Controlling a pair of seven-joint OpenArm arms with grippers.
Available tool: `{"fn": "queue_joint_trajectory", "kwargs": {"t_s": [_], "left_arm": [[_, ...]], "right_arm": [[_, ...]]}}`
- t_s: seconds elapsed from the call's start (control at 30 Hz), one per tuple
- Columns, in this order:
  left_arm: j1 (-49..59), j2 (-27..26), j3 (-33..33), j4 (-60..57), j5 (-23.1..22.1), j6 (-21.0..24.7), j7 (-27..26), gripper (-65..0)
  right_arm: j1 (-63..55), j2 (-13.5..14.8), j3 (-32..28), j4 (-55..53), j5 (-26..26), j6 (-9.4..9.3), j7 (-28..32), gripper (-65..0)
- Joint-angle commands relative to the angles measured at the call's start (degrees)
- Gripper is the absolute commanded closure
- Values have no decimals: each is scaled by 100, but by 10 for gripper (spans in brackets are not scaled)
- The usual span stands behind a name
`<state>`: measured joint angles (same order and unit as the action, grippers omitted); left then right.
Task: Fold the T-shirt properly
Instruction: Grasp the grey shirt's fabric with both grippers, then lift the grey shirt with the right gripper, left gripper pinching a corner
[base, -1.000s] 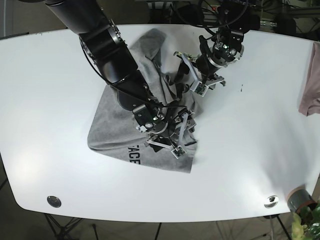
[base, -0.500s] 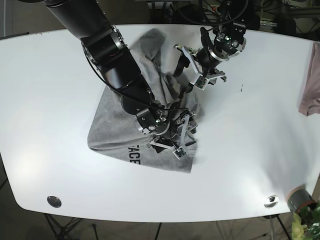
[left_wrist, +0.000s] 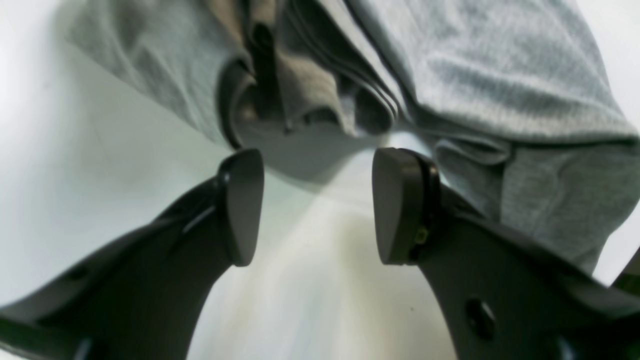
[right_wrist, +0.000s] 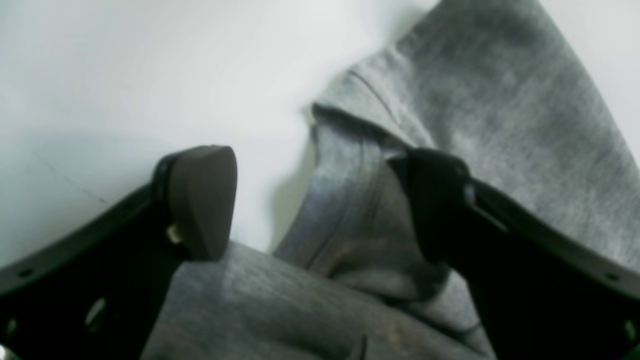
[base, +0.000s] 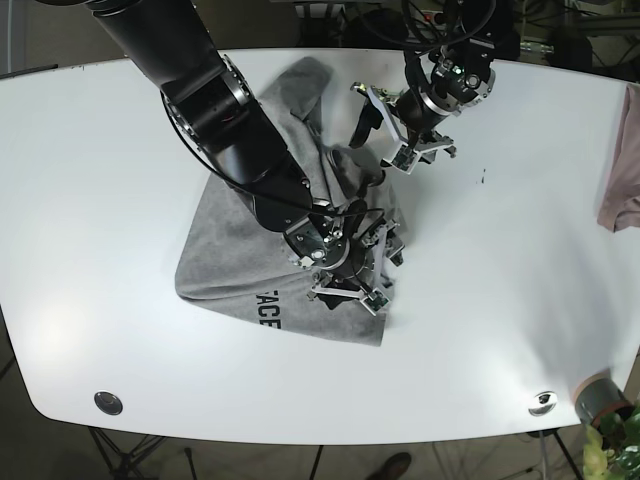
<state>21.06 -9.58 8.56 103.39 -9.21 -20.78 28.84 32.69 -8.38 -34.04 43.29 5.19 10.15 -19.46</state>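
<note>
Both your grippers are spread and hold nothing: the left gripper (left_wrist: 317, 205) hangs just off the shirt's (base: 240, 250) bunched edge, while the right gripper (right_wrist: 320, 205) straddles a raised fold (right_wrist: 350, 200). The shirt lies crumpled mid-table (base: 90, 180); it looks light and limp, so pinch a hemmed edge, not loose middle cloth.

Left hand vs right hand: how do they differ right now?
The left hand has only bare white table between its fingers, with the crumpled grey T-shirt just beyond the tips; the right hand straddles a fold of that shirt. In the base view the left hand sits at the shirt's far edge, the right hand over its near part. Both are open.
</note>
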Motion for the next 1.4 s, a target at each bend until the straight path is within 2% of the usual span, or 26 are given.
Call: {"fn": "queue_joint_trajectory", "kwargs": {"t_s": [0.0,0.1,0.2,0.4,0.97,1.37], "left_arm": [[-9,-75,-7,135,-68,-10,-128,-328],[-9,-66,-7,144,-68,-10,-128,-328],[-9,-66,-16,144,-68,-10,-128,-328],[-9,-66,-16,144,-68,-10,-128,-328],[-44,-66,-16,118,-68,-10,-128,-326],[-53,-66,-16,118,-59,-10,-128,-326]], "right_arm": [[199,-19,24,89,30,-255,157,-510],[199,-19,15,89,30,-475,175,-510],[199,-19,15,89,-14,-563,184,-510],[173,-37,33,80,-814,-563,272,-510],[15,-45,42,-131,-884,-563,289,-498],[15,-54,42,-131,-875,-563,298,-87]]}}
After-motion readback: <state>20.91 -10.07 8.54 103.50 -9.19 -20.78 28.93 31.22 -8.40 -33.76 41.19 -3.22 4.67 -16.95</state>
